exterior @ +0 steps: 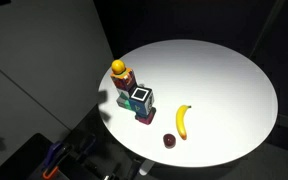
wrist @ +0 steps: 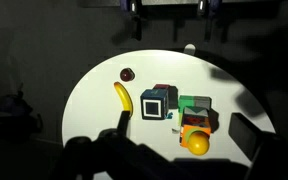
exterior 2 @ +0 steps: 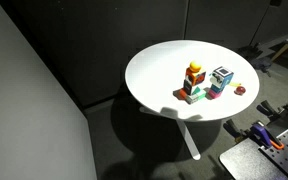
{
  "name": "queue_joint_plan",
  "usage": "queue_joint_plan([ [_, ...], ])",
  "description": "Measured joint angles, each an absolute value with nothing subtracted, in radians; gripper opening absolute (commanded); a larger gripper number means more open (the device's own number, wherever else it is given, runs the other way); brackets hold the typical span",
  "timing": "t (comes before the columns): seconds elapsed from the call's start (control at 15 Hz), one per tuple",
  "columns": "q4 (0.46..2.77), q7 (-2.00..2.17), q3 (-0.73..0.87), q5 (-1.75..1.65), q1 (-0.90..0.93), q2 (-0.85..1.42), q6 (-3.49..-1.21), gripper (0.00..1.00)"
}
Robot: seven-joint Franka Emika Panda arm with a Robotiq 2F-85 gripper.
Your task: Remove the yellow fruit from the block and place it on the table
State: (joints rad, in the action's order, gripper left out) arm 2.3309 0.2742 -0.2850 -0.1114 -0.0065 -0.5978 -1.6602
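Observation:
The small round yellow fruit (exterior: 118, 67) sits on top of the reddish-brown block (exterior: 125, 80), the top of a small stack near the edge of the round white table (exterior: 214, 70). Both exterior views show it, fruit (exterior 2: 194, 67) on block (exterior 2: 194, 79) on the table (exterior 2: 154, 65). In the wrist view the fruit (wrist: 195, 143) lies on the block (wrist: 187, 125), on the table (wrist: 94, 90). My gripper (wrist: 182, 116) is open and empty. It hangs well above the stack, with one dark finger on each side. It is out of sight in both exterior views.
A dark block with a white-framed square face (exterior: 140, 98) (wrist: 156, 103) stands beside the stack, with a green block (wrist: 194, 103) next to it. A banana (exterior: 182, 121) (wrist: 122, 97) and a tiny dark red fruit (exterior: 169, 141) (wrist: 127, 74) lie on the table.

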Motion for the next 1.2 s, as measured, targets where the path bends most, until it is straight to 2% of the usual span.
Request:
queue_joint_plan([
  [1.2,2.328,0.274,-0.243,-0.111,0.01,-0.519,-1.721,1.0],
])
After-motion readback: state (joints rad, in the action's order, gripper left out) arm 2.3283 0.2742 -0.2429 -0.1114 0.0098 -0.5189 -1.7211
